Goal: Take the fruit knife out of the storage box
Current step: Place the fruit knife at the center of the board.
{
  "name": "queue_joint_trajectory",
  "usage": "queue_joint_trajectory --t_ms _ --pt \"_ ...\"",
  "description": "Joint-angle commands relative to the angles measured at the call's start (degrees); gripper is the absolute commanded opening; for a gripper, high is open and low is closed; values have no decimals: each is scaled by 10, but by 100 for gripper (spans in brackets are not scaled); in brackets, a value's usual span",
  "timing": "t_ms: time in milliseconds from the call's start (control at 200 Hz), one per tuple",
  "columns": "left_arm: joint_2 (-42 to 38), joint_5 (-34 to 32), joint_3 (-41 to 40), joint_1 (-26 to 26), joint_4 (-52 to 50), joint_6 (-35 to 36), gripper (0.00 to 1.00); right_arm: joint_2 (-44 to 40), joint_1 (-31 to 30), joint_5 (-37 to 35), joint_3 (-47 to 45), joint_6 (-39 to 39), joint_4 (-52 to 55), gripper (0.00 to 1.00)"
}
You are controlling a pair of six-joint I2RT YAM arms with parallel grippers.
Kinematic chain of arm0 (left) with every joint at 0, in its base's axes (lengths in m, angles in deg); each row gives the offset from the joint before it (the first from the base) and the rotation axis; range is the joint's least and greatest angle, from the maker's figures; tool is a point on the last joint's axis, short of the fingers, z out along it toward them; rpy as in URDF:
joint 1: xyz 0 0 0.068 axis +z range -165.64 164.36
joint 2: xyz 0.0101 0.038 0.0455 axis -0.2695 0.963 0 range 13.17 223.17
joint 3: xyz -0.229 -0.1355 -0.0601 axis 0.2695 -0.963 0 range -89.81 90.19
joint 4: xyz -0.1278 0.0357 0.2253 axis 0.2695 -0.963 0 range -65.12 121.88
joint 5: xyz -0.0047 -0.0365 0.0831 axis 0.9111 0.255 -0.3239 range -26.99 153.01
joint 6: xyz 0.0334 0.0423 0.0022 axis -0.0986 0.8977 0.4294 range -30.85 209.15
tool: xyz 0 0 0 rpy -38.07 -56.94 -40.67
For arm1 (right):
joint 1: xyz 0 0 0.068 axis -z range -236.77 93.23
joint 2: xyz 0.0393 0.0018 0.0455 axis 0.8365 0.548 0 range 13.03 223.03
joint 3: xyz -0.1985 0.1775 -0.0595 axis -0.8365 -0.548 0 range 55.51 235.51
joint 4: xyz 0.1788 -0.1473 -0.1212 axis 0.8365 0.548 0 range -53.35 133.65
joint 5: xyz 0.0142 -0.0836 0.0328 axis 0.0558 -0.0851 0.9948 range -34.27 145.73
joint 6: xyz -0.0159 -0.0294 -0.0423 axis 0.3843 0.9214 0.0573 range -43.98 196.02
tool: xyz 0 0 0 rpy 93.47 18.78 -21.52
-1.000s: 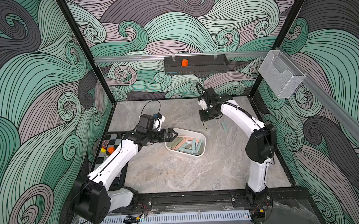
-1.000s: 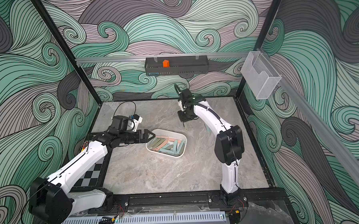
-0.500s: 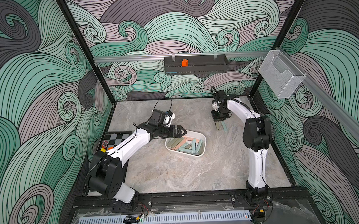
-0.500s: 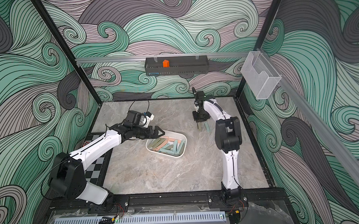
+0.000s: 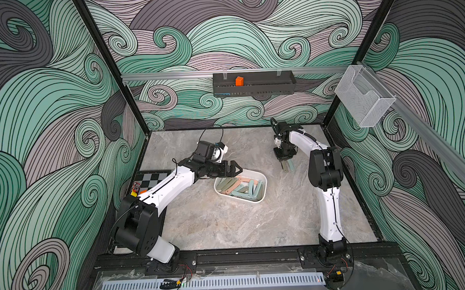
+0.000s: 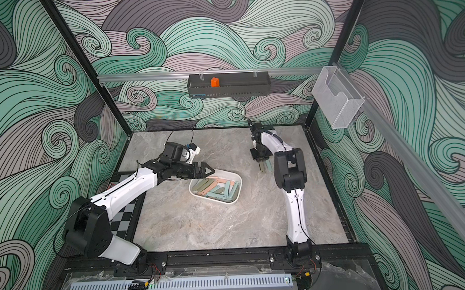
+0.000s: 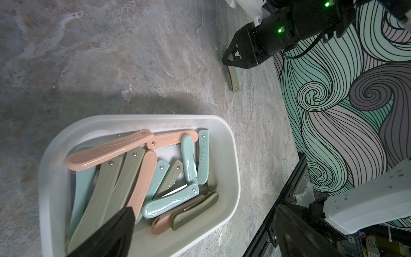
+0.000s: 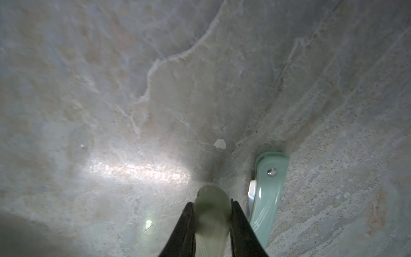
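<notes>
Take the grey marble-patterned tabletop (image 5: 229, 226) as a clock face with 12 at the back wall; the 2 arms rise from the black rail at 6. Close to the centre sits the white, smooth plastic storage box with rounded corners (image 5: 254, 174). It holds a loose heap of folded plastic knives (image 7: 138, 175) in peach, mint and sage, lying across each other. Above the box's 10 o'clock corner hangs the left gripper (image 5: 236, 169), its jaws spread wide with nothing between them. In the left wrist view, 1 black fingertip (image 7: 115, 227) shows over the heap. At 9 a black-and-white checkerboard (image 5: 152, 178) lies at the table's edge, partly under the left arm. Farther back, at about 1 o'clock from the box and well apart from it, the right gripper (image 5: 284, 162) points down. It is closed narrowly on a sage-green folded fruit knife (image 8: 211, 222), with 1 finger against each side. This knife is out of the box and low over the tabletop, though whether its free end touches the stone is unclear. Just beside it at 3 lies a mint-green folded knife (image 8: 266, 195), flat on the table. On the back wall at 12 hangs a long black slotted tray (image 5: 266, 86) with an orange block (image 5: 239, 81) in it. At 2 a clear mesh basket (image 5: 364, 99) hangs on the side rail.
</notes>
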State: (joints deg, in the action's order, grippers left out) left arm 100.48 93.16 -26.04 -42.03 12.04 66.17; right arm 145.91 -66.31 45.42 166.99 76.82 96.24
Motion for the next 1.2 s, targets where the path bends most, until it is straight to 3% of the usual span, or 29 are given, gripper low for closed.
queue_joint_trajectory --t_ms 0,250,525,665,840,1191 --pt "6 11 16 -2 9 3 99 8 4 -33 19 18 11 31" --pt "2 10 4 -2 12 4 99 1 2 -38 30 16 9 38" --pt "-35 -21 20 0 -40 27 99 -87 -51 8 -14 -9 9 42" --pt "-76 -35 10 0 -66 33 99 -133 -83 53 -51 -41 9 52" --pt "-114 -51 -14 2 -109 47 99 -189 -124 95 -105 -94 9 74" --pt "-201 -75 -81 8 -110 42 99 -266 -216 106 -176 -194 -1 85"
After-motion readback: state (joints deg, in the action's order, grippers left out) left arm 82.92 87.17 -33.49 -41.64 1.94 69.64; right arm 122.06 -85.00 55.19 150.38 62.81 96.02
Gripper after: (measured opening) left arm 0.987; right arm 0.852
